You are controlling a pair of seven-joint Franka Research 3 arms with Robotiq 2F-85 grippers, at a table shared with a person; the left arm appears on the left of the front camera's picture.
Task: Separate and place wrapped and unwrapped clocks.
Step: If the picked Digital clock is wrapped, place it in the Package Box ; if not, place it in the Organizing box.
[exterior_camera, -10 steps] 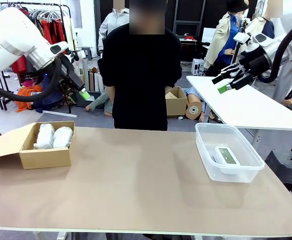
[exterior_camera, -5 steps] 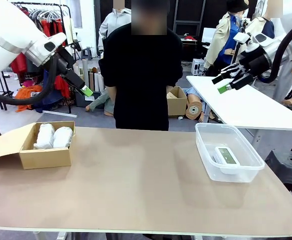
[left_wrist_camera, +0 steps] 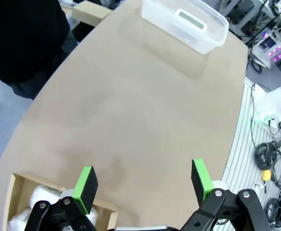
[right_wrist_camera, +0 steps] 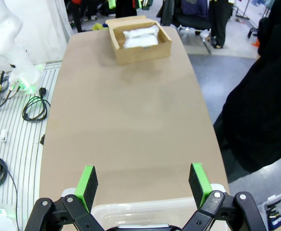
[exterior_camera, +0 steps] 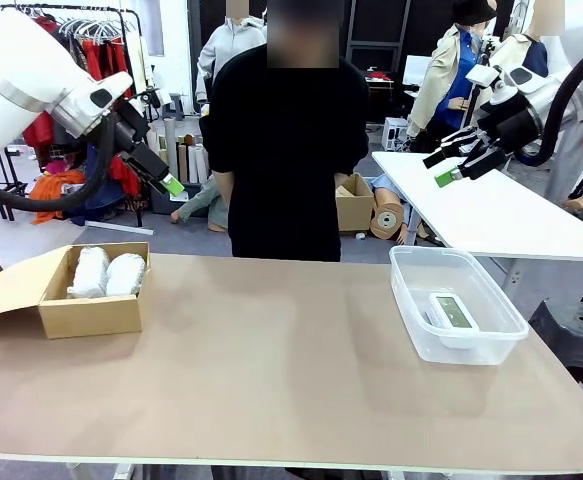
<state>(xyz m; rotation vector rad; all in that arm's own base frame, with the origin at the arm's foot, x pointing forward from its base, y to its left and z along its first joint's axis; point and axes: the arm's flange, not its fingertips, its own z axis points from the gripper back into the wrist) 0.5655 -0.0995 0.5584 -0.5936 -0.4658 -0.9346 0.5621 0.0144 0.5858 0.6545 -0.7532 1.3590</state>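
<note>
- The counter [exterior_camera: 271,370] is the landmark; a person in black stands at its far edge, hands out of sight.
- Left arm's gripper [exterior_camera: 161,178] hangs high above the counter's left end, over the cardboard box [exterior_camera: 89,310]. In its own wrist view the jaws stand spread wide, nothing between the green pads [left_wrist_camera: 86,185].
- Right arm's gripper [exterior_camera: 458,160] is held high off the counter's right end, beyond the clear plastic tub [exterior_camera: 456,302]. Its jaws are likewise spread and empty.
- The two bubble-wrapped bundles [exterior_camera: 107,272] lie side by side inside the box at the counter's left end.
- The bare white clock [exterior_camera: 453,312] lies screen-up on the tub's floor at the counter's right end.
- Judgement: the sorting looks complete, wrapped in the box and unwrapped in the tub, with the counter's middle bare.
- Next move, as I judge it: nothing remains to grasp; both arms need only hold clear or settle to rest without dipping toward either container.
</note>
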